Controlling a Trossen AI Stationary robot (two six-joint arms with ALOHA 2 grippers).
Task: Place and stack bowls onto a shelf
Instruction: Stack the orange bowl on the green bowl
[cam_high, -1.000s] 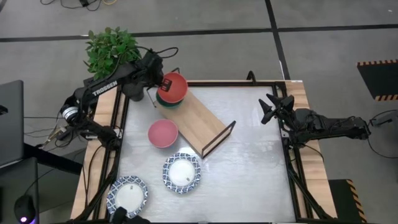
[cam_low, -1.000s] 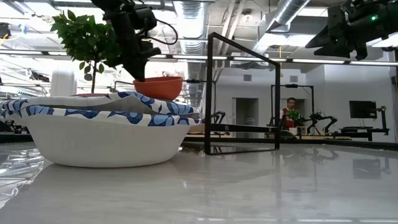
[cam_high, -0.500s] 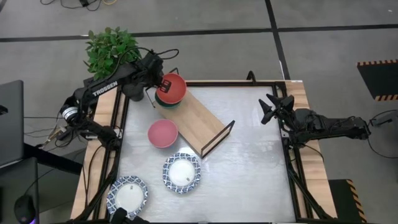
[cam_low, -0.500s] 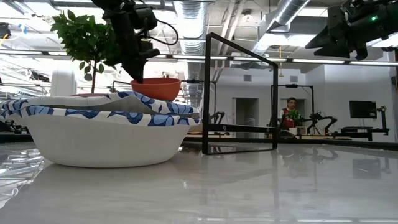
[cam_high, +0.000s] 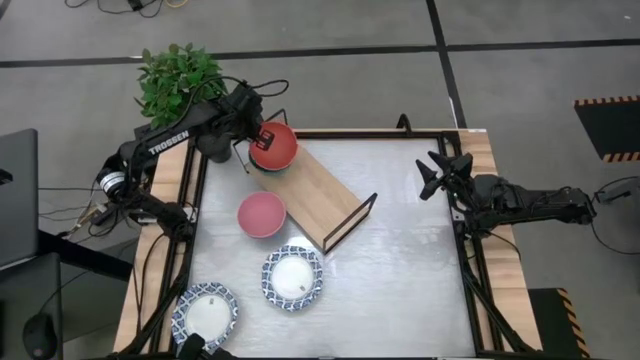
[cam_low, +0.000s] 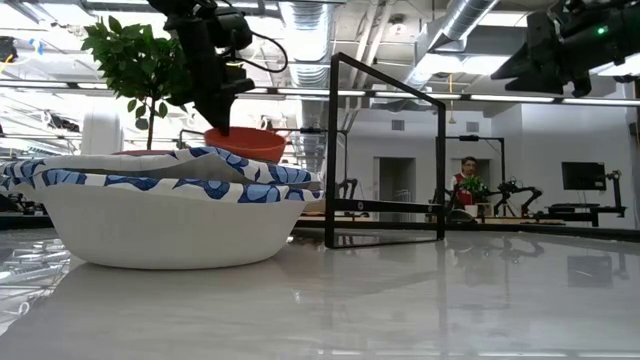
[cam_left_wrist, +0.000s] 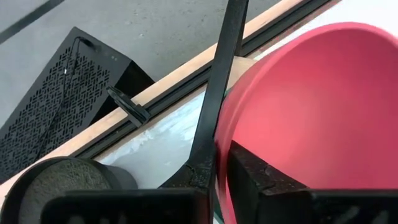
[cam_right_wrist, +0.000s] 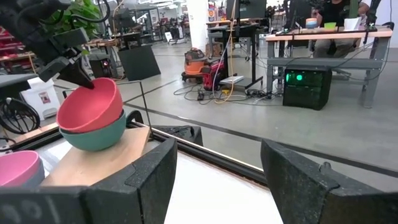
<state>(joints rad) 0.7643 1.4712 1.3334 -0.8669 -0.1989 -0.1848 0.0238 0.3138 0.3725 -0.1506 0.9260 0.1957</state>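
The red bowl (cam_high: 275, 147) sits nested in the teal green bowl (cam_right_wrist: 97, 134) on the far left end of the light-wood shelf (cam_high: 318, 192), which lies slanted on the table. My left gripper (cam_high: 261, 134) is shut on the red bowl's rim; the low view shows it (cam_low: 216, 112) above the bowl (cam_low: 246, 144). A pink bowl (cam_high: 262, 214) rests on the table beside the shelf. Two blue-and-white patterned bowls (cam_high: 293, 277) (cam_high: 206, 314) stand nearer. My right gripper (cam_high: 438, 176) waits open at the table's right edge. My left gripper pinches the red bowl's rim (cam_left_wrist: 219, 134) on the side facing the table's far left corner, one finger (cam_left_wrist: 249, 174) inside the bowl and one (cam_left_wrist: 202, 174) outside. The fingers come from above, slanting down. The bowl sits tilted inside the teal green bowl.
A dark pot with a green plant (cam_high: 180, 78) stands just off the table's far left corner, behind my left arm. The shelf's black wire end frame (cam_high: 350, 222) rises at its near right end. Bare tabletop (cam_high: 410, 270) spreads right of the shelf.
My left gripper has barely moved, still shut on the red bowl. The bowl has sunk into the teal green bowl, which now shows less around it.
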